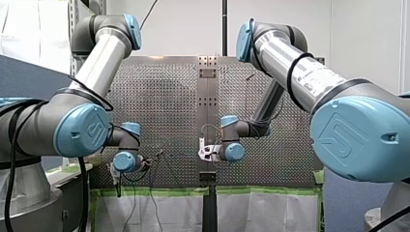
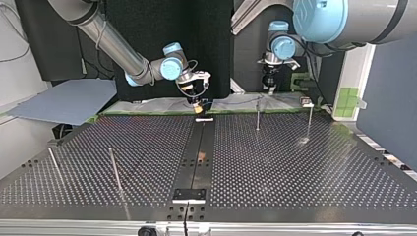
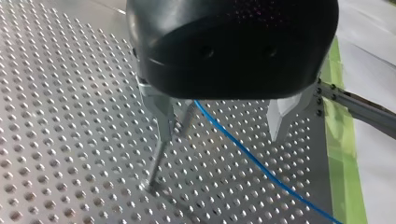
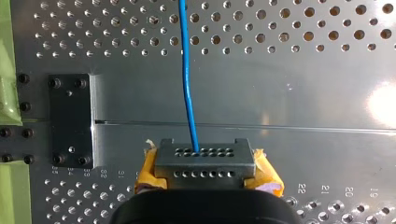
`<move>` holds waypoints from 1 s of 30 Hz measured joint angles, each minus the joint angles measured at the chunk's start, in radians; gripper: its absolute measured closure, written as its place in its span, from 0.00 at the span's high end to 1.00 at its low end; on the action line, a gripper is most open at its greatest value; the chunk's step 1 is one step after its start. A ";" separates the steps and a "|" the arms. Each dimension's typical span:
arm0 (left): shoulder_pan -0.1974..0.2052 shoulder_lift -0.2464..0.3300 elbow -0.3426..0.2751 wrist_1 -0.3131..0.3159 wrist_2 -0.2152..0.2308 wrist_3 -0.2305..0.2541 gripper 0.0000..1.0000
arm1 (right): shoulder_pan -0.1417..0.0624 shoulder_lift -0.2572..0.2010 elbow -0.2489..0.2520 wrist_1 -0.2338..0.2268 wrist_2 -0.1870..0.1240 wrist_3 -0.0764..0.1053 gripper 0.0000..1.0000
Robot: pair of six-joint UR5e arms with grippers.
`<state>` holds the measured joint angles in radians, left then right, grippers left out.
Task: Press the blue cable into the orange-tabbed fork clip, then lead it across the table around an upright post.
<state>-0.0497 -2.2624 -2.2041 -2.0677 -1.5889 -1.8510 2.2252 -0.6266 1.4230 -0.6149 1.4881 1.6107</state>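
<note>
The blue cable [image 4: 187, 79] runs over the perforated table into a grey block with rows of holes, the clip [image 4: 205, 161], which has orange tabs on both sides. That block sits right against my right gripper's black body. My right gripper [image 2: 198, 105] hangs low over the table's central strip near the far edge of the top view. My left gripper [image 3: 219, 137] is open; the blue cable [image 3: 252, 158] passes slanting between its metal fingers without touching them. A thin upright post [image 3: 156, 161] stands just beside one finger [image 3: 161, 116].
Two thin posts [image 2: 257, 115] [image 2: 310, 120] stand near the far edge in the top view, and two more [image 2: 114, 169] [image 2: 54, 164] lean at its left. A black plate [image 4: 70, 121] and green tape [image 4: 9, 93] mark the table edge beside the clip.
</note>
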 joint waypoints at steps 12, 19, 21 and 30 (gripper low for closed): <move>-0.021 0.093 -0.040 -0.071 0.002 0.068 1.00 | 0.001 0.000 0.000 0.000 0.000 0.000 0.00; -0.030 0.097 -0.041 -0.084 0.015 0.092 1.00 | 0.002 0.000 0.000 0.000 0.000 0.000 0.00; -0.030 0.097 -0.041 -0.086 0.027 0.092 1.00 | 0.001 0.000 0.000 -0.001 0.000 0.000 0.00; -0.032 0.097 -0.040 -0.080 0.087 0.093 1.00 | 0.000 0.001 0.000 -0.002 -0.002 0.001 0.00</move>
<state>-0.0815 -2.1651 -2.2440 -2.1476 -1.5015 -1.7580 2.2252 -0.6256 1.4232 -0.6168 1.4866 1.6116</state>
